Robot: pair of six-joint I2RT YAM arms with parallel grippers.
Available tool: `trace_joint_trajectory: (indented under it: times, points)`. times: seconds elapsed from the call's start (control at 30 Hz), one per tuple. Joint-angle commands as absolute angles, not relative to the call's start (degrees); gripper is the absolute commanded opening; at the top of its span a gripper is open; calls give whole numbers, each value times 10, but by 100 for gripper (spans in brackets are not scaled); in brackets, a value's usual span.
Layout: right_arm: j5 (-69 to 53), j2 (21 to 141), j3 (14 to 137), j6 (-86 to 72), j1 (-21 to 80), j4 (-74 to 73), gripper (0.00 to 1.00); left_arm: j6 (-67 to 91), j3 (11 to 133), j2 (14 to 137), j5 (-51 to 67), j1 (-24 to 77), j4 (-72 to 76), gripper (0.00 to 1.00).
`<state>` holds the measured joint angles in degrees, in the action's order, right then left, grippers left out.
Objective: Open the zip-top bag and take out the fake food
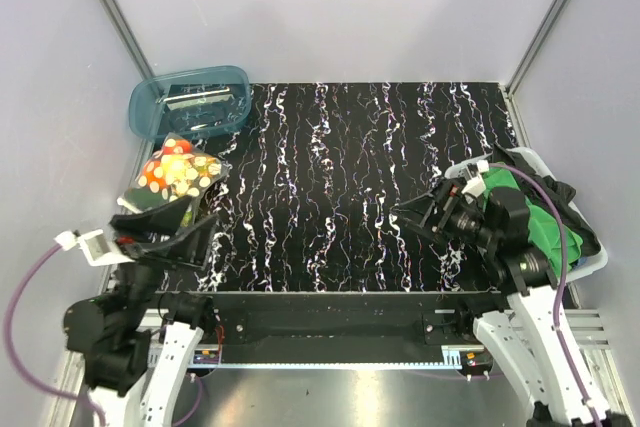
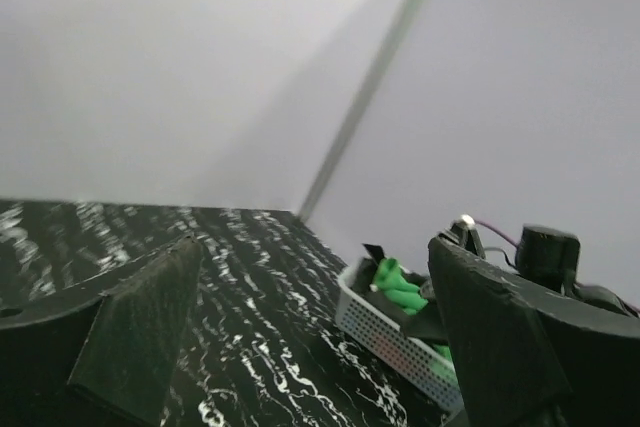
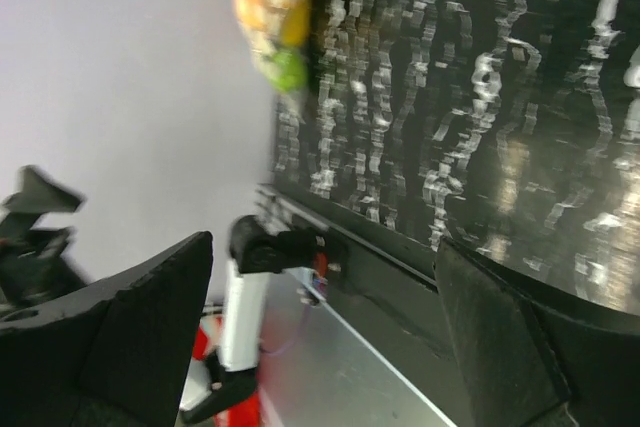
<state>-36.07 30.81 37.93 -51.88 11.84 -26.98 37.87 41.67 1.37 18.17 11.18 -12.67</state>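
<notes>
Two grippers, both with jaws spread wide, nothing held. The left gripper (image 1: 170,229) is just on the near side of the zip-top bag (image 1: 180,172); I can't tell if they touch. The right gripper (image 1: 422,212) is well apart from it, over by the white basket (image 2: 385,332). The bag is at the far-left edge of the table (image 1: 350,177), between the blue tub (image 1: 190,99) and the left gripper, with the fake food (image 1: 170,169) packed inside. I can't tell if the seal is shut.

Risks, biggest first:
- The bag is close to the table edge and the wall (image 1: 60,97). A one-sided tug would likely drag the whole bag rather than part the zip, and it could go off the edge.
- The right arm has to cross the table to take the opposite lip. It's tight there next to the left arm and the tub, so a clash is possible.
- The film is thin and slick. The lip could slip from the pads, or the jaws could pinch film plus a fruit and jam the opening.
- The food pieces are round, so once out they'd probably roll.

Materials, largest to smallest:
- Table: flat, black, white marble veining.
- Basket: white perforated plastic, rectangular, holding a crumpled green cloth (image 1: 555,237).
- Tub: translucent blue, rigid, rounded rectangle.
- Bag: clear crinkly film, lumpy over its load.
- Food: small glossy rounded pieces in orange, red, yellow and lime.
</notes>
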Motion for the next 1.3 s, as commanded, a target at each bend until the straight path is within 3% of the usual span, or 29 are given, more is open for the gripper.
trace_joint_trajectory:
  times: [0.0, 0.1, 0.2, 0.4, 0.77, 0.97, 1.27]
  points:
    - [-319, 402, 482, -386, 117, -383, 100, 395, 538, 68, 1, 113, -456, 99]
    - [-386, 463, 500, -422, 117, -323, 100, 442, 606, 76, -71, 116, -553, 99]
    - [-469, 525, 464, -526, 123, -136, 100, 467, 629, 64, -66, 133, -572, 99]
    - [-329, 691, 574, -424, 242, -145, 100, 475, 690, 83, -39, 144, -649, 99]
    - [-224, 1101, 817, -477, 536, 69, 100, 406, 714, 89, 36, 143, -690, 97]
    - [-178, 1271, 978, -498, 608, 129, 99, 323, 779, 112, 28, 143, -718, 92]
    - [-123, 1474, 1216, -511, 657, 40, 97, 251, 834, 134, 42, 143, -760, 90]
